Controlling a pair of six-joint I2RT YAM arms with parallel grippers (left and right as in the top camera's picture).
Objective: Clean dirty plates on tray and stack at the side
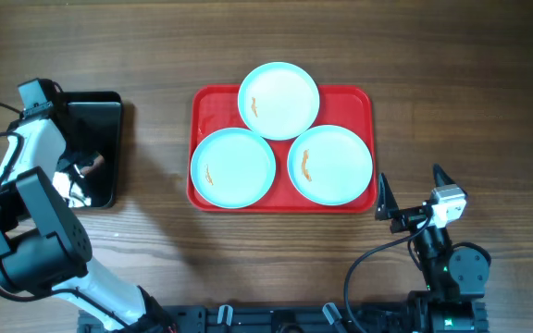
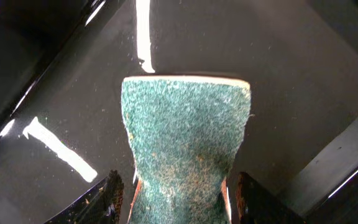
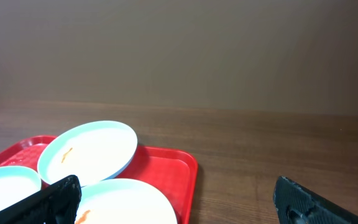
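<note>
Three pale blue plates lie on the red tray (image 1: 199,104): one at the back (image 1: 278,100), one front left (image 1: 233,167), one front right (image 1: 330,164). Each carries a small orange-brown smear. My left gripper (image 2: 178,182) is over the black tray and part open around a green scouring sponge (image 2: 185,124), which is not yet pinched between the fingers. In the overhead view the left gripper (image 1: 87,168) sits over that tray and the sponge is hidden. My right gripper (image 1: 408,174) stands open just right of the red tray's front right corner, with nothing between its fingers. The right wrist view shows three plates (image 3: 89,152) (image 3: 129,202) ahead to the left.
The glossy black tray (image 1: 109,116) lies at the left of the wooden table, a hand's width from the red tray. Bare table (image 1: 470,102) stretches to the right of the red tray. The arm bases stand along the front edge.
</note>
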